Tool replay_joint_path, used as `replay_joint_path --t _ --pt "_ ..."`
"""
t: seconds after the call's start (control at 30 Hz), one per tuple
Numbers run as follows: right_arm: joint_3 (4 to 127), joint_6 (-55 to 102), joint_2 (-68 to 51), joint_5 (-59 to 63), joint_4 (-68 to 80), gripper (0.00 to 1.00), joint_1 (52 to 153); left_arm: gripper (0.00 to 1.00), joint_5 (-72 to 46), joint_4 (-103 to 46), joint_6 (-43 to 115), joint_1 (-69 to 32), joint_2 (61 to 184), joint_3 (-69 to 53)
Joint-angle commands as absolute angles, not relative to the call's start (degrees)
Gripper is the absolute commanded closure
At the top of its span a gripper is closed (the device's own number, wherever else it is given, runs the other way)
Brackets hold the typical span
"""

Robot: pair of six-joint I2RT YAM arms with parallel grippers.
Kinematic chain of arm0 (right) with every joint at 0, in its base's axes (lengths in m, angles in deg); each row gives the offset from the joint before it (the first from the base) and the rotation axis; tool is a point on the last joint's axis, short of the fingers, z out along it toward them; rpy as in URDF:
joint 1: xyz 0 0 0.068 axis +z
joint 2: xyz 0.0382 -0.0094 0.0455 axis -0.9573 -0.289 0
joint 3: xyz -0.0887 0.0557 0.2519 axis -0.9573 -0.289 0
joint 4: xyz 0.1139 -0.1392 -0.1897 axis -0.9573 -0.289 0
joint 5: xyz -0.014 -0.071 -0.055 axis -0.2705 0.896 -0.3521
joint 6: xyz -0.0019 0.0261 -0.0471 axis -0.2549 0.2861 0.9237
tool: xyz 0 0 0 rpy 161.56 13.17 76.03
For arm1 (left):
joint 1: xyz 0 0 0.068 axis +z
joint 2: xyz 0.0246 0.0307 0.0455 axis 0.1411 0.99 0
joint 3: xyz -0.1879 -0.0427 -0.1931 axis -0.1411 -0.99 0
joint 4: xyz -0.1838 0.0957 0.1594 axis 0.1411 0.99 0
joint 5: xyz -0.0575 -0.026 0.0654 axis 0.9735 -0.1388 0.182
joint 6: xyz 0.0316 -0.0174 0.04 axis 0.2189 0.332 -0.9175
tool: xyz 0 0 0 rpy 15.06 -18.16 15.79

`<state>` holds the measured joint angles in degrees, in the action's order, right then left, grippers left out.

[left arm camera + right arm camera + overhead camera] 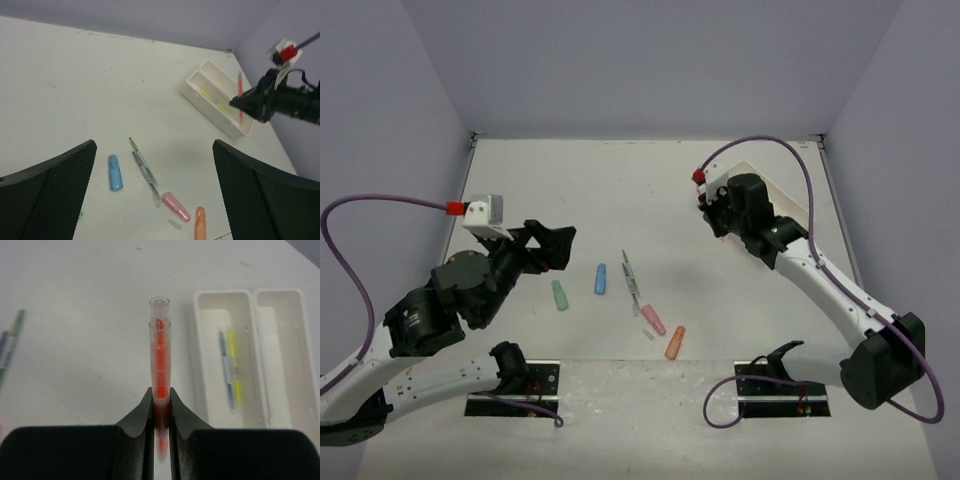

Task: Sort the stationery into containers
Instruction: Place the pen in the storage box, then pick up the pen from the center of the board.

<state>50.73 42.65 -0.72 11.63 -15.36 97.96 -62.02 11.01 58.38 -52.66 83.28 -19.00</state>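
1. The right gripper (160, 396) is clamped on the middle of a red pen (160, 352). The pen stands out past the jaws near the white tray (222, 291), and we cannot tell whether it hangs over the rim or just beside it.
2. We judge the crosswise hold is meant to let the pen drop lengthwise into a long compartment.
3. A yellow pen (234, 371) and a blue pen (224, 360) lie side by side in the compartment nearer the loose pieces, which suggests pens go there. We make out nothing in the other.
4. The left gripper (555, 248) hangs above the table with its jaws spread wide and nothing between them, near the green cap (560, 295) and blue cap (601, 278), likely its next picks.
5. Two thin pens (632, 283), a pink cap (653, 320) and an orange cap (675, 342) wait unsorted mid-table, well apart from the tray.
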Motion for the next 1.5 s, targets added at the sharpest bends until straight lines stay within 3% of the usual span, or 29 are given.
replay_joint_path --t 0.0,0.2,0.47,0.57,0.73,0.93,1.03,1.23,1.47 --pt "57.24 48.59 -8.49 27.37 -20.34 1.0 92.16 0.0 -57.33 12.06 58.27 -52.71 84.22 -23.2" --pt "60.8 49.79 -17.28 31.54 -17.81 0.98 89.7 0.0 -54.27 9.48 57.3 -52.71 84.63 -26.22" --pt "61.49 50.57 -25.05 36.11 -13.93 0.88 88.23 0.0 -51.89 7.54 56.92 -52.71 82.25 -29.39" --pt "61.4 48.9 -25.13 34.33 -14.16 0.78 88.23 0.0 -52.19 7.11 56.58 -52.71 80.76 -29.8" --pt "61.75 47.93 -23.47 31.0 -15.48 0.7 88.28 0.0 -53.94 8.2 56.4 -52.71 80.67 -29.49" --pt "62.8 44.15 -18.94 27.81 -17.32 0.68 89.27 0.0 -56.88 9.72 58.01 -52.71 81.54 -29.5" --pt "62.99 39.12 -12.97 26.2 -18.02 0.66 94.19 0.0 -61.83 13.45 60.32 -52.71 84.0 -27.89" --pt "56.24 18.03 -2.93 23.44 -13.97 0.47 108.78 0.0 -73.46 26.61 69.63 -52.71 92.76 -21.91" --pt "58.98 3.41 -11.86 21.05 -16.82 0.49 121.13 0.0 -76.64 28.68 68.07 -52.71 91.63 -17.72"
